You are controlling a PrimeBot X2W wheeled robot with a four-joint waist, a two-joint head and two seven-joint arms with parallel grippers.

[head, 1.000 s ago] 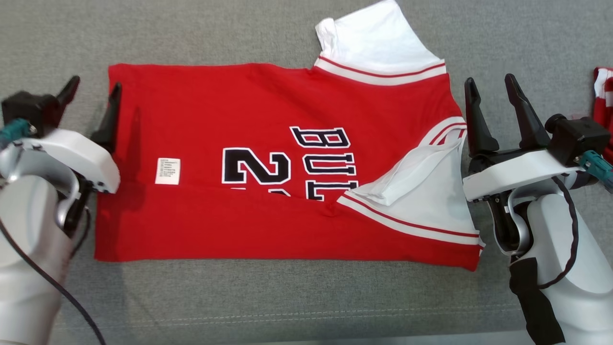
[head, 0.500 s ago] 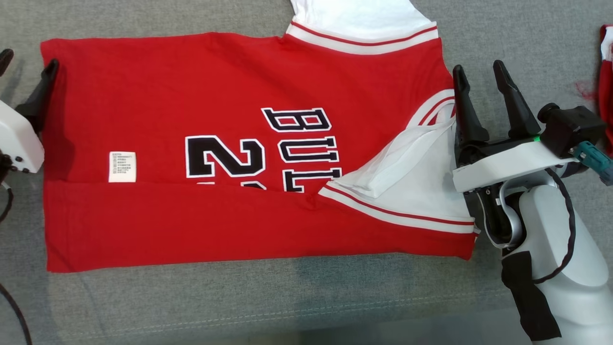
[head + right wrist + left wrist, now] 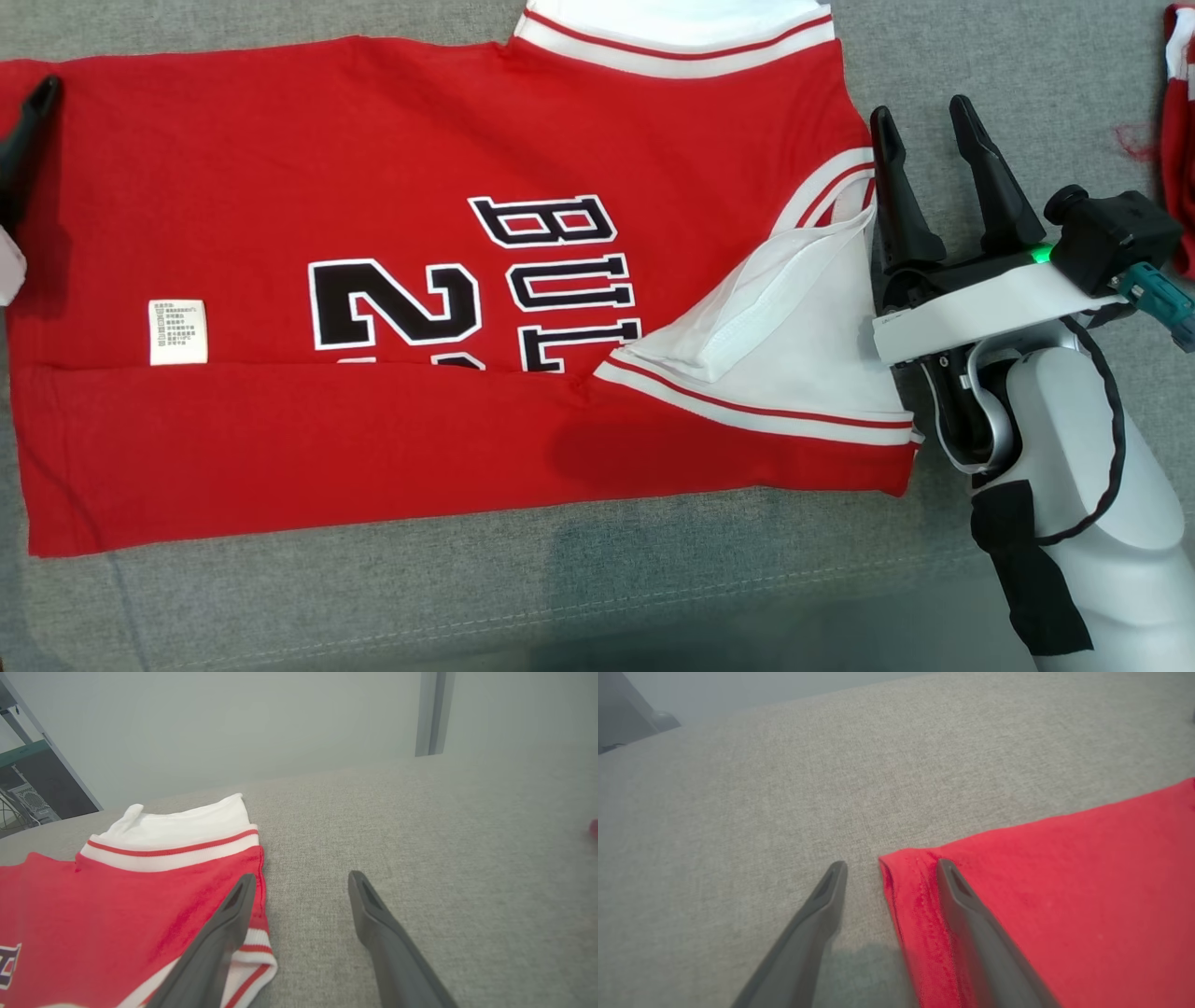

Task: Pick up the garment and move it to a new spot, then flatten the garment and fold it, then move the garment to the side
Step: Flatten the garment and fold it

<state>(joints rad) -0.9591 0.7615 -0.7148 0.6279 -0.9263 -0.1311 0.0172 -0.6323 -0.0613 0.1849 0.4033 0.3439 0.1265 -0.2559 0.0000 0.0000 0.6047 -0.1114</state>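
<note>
While the left tool (image 3: 892, 863) stands wide astride the hem corner, the garment (image 3: 280, 439) lies half-folded across the counter (image 3: 653, 579) — and the right tool (image 3: 920, 107), wide too, sits at its white-trimmed end, where a shallow pinch might catch one layer and undo the fold.

garment (image 3: 373, 140) on cushion (image 3: 1027, 56) | left end effector (image 3: 892, 864): left edge | right end effector (image 3: 920, 107): right edge

Likely a lab or test room: grey fabric-covered work surface (image 3: 373, 597), plain pale wall (image 3: 233, 728), green-topped metal-framed bench (image 3: 25, 749) with a computer tower (image 3: 32, 799) and cables (image 3: 9, 812) beneath.
</note>
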